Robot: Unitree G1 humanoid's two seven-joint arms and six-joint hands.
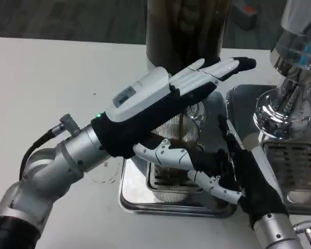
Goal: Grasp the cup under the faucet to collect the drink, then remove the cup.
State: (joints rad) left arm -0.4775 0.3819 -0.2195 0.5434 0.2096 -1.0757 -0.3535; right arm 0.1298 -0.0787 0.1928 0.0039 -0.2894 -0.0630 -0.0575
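Head view, looking down on a white table (52,78).

At centre frame, a clear ribbed plastic cup (182,136) standing on a shiny metal drip tray (132,199), directly beneath a small silver faucet (196,110) at the base of a dark cylindrical drink dispenser (186,31) at top centre. Thin brown stream of drink falling into the cup.

From lower left, silver left forearm reaching diagonally up to centre; left hand (166,104) with white back and black palm, fingers stretched out nearly flat over the faucet area, thumb curving under against the cup's near side. Nothing is gripped.

From lower right, right hand (233,171) open at the cup's right side, white thumb stretched across its front, not holding it.

At right edge, a second metal tray (295,161) with a slotted grate, and a polished chrome dispenser base (280,111) above it.
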